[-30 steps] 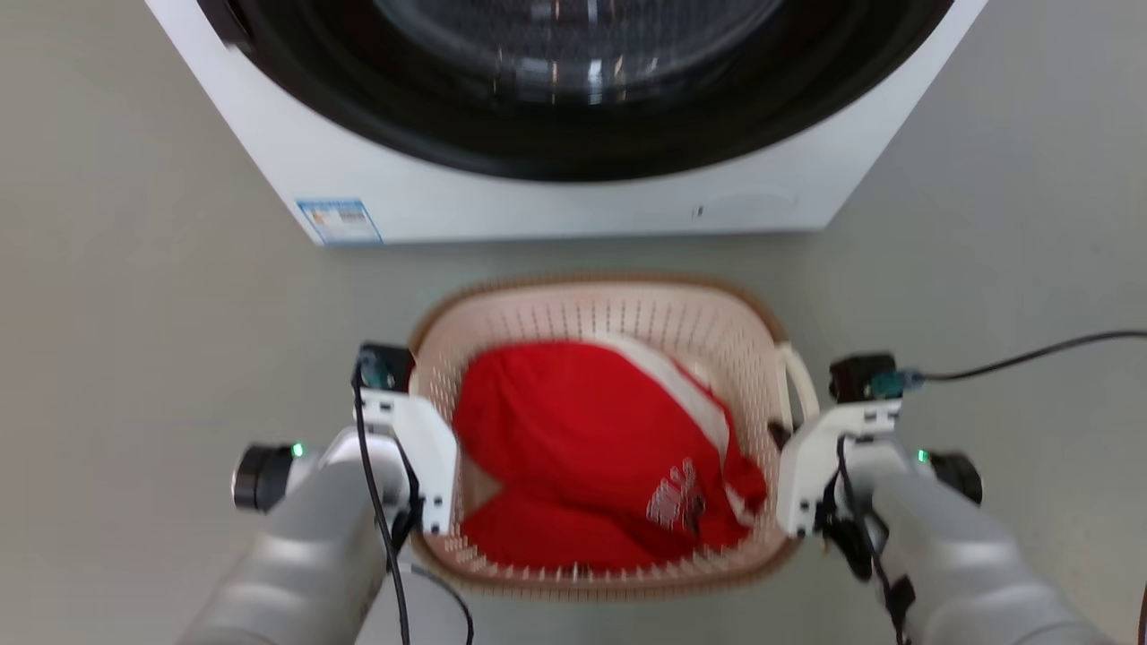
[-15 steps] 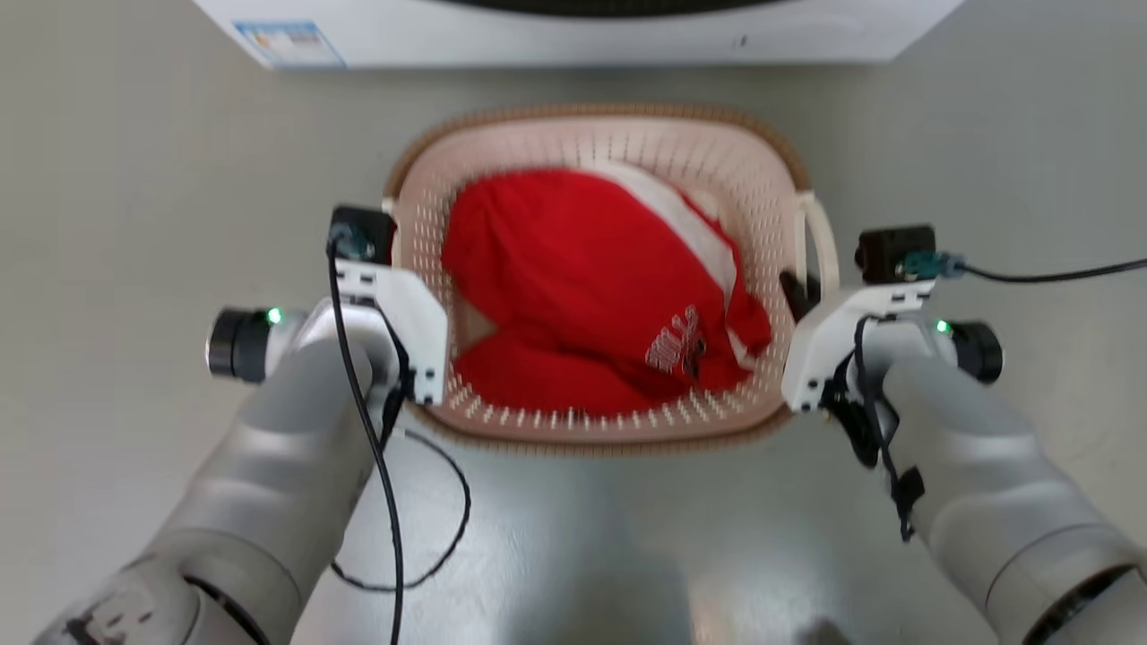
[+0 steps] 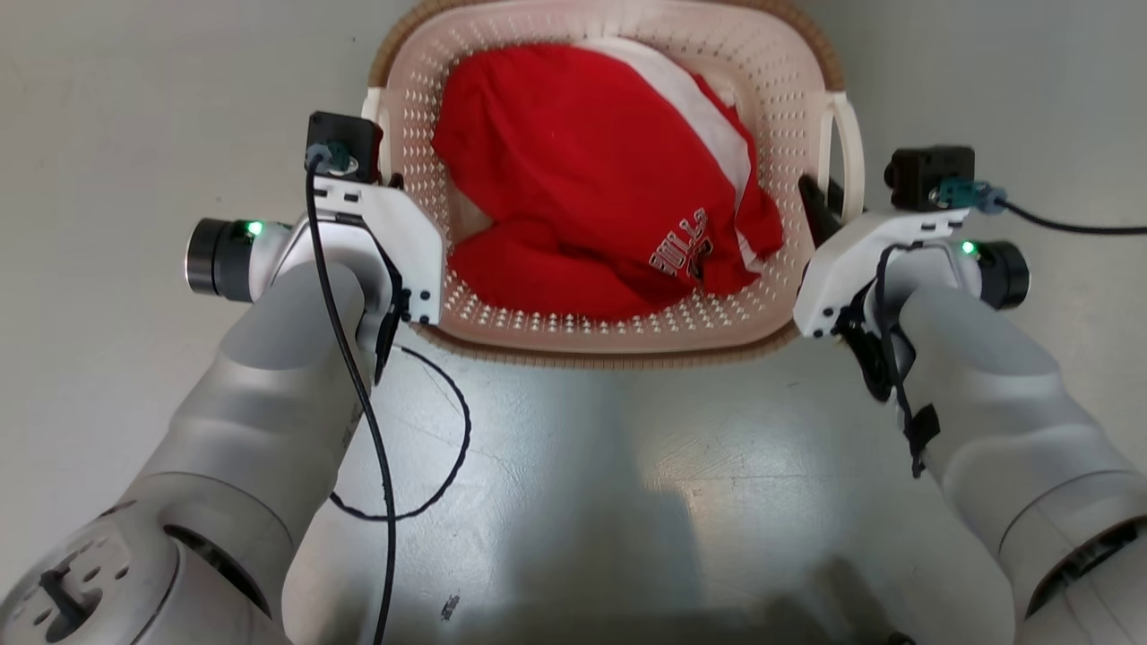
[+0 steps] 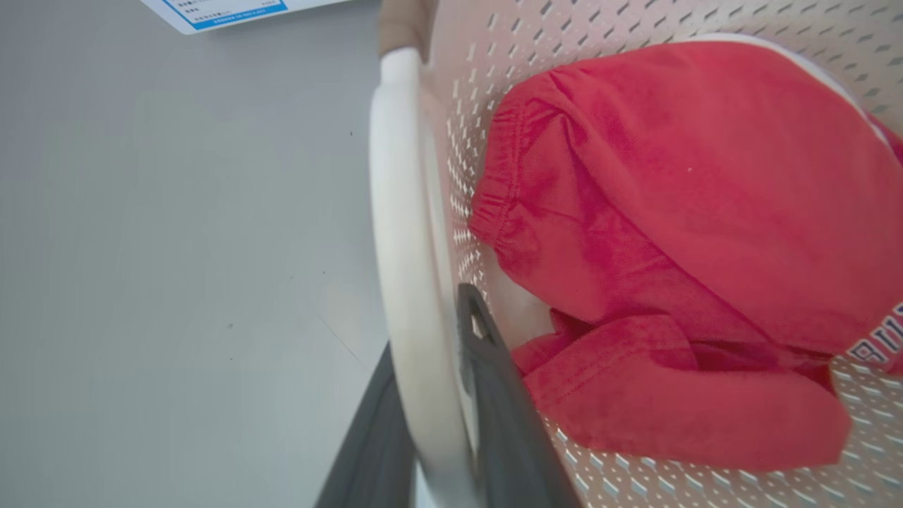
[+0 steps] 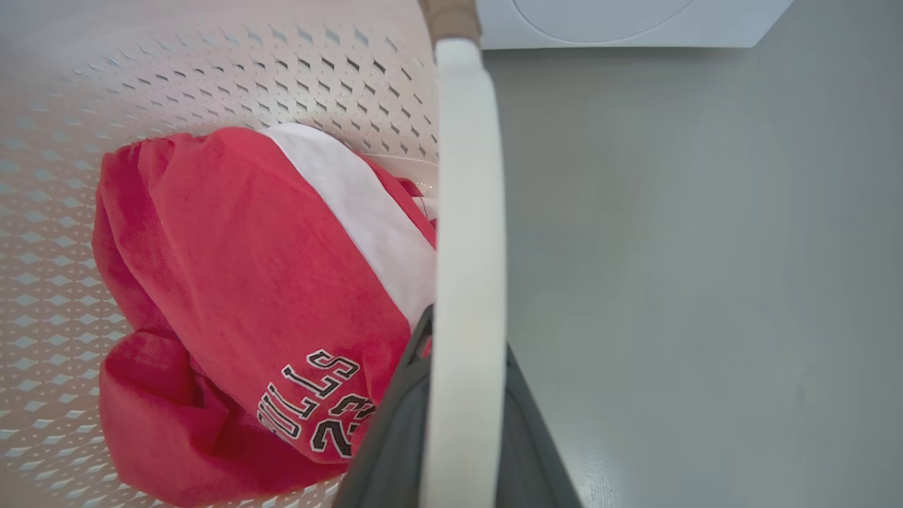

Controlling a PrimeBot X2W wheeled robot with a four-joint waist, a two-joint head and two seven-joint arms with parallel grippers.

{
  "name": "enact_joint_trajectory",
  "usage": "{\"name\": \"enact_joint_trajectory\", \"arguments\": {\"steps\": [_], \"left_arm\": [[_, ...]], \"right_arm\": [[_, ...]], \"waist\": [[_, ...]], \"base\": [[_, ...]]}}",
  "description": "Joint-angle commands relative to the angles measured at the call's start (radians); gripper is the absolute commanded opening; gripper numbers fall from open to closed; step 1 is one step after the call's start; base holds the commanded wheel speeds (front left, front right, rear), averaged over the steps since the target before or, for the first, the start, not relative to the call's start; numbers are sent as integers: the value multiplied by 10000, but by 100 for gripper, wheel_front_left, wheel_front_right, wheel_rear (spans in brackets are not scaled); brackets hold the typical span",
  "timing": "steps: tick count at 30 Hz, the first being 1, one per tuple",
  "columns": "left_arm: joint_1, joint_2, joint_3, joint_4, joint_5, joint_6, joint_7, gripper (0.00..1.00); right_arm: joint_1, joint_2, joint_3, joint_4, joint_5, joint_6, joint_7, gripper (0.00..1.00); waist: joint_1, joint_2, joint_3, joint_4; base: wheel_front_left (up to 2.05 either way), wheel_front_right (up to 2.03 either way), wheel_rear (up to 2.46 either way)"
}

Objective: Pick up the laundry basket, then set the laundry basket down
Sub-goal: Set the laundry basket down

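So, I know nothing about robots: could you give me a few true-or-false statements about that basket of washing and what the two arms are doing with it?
1. The cream-white perforated plastic laundry basket holds a crumpled red garment with a white panel. True.
2. The left arm's fingers are clamped on the basket's white left handle. True.
3. The right arm's fingers hang open, clear of the basket. False: they clasp the white right handle, one finger on each side.
4. The garment is plain, with no lettering. False: black-and-white lettering shows on it.
5. The basket sits on a wooden table. False: plain grey floor lies around it.
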Motion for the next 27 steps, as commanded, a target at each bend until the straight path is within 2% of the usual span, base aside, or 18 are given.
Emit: {"name": "enact_joint_trajectory", "arguments": {"steps": [1, 27], "left_arm": [[-272, 295, 128, -16, 98, 229, -163, 0], [-569, 306, 127, -16, -31, 362, -436, 0]], "right_arm": [[79, 187, 61, -151, -216, 88, -239, 0], [-53, 177, -910, -148, -1200, 88, -442, 0]], "waist": [[0, 0, 128, 34], [0, 0, 698, 63]], "base": [[0, 0, 0], [0, 0, 0]]}}
